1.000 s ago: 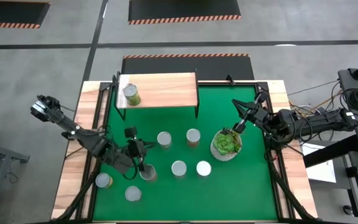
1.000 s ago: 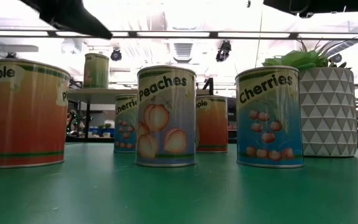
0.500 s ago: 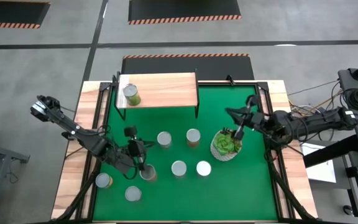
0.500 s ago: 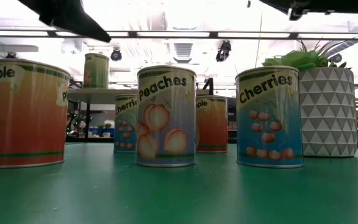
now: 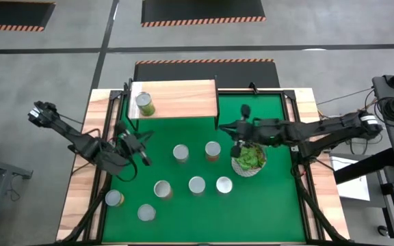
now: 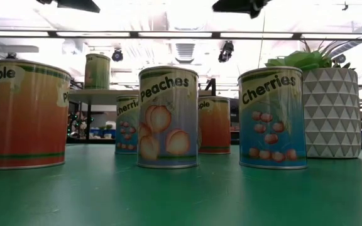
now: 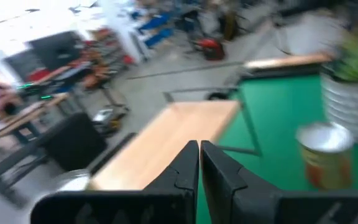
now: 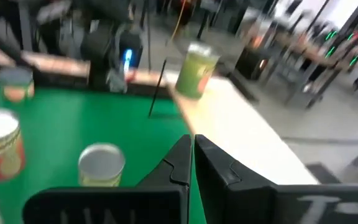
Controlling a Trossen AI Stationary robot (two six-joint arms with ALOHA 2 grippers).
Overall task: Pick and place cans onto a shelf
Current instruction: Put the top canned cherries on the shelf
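The shelf [image 5: 176,98] stands at the mat's far edge with a green-labelled can [image 5: 143,104] upright on its left end. Several more cans stand on the green mat [image 5: 265,212], among them one [image 5: 162,189] at the near left and two [image 5: 180,153] [image 5: 213,150] mid-mat. My left gripper [image 5: 145,139] hangs shut and empty above the mat's left side, pointing about level at the shelf [image 7: 166,140]. My right gripper [image 5: 227,127] is shut and empty above the mat, just beyond the plant pot [image 5: 249,158], pointing level toward the can on the shelf [image 8: 196,71].
A white patterned pot with a leafy plant [image 6: 330,112] stands at the mat's right, under my right arm. Two cans [image 5: 114,198] [image 5: 146,213] stand at the near left corner. In the low view an orange can [image 6: 27,115], a peaches can [image 6: 168,117] and a cherries can [image 6: 273,118] stand nearest.
My left gripper has risen from just above the near-left can and drawn back toward the table's left and far edge, tipping up to about level. My right gripper has swung toward the table's left, over the plant, and turned sideways, staying about level. Both stayed shut; no can has moved.
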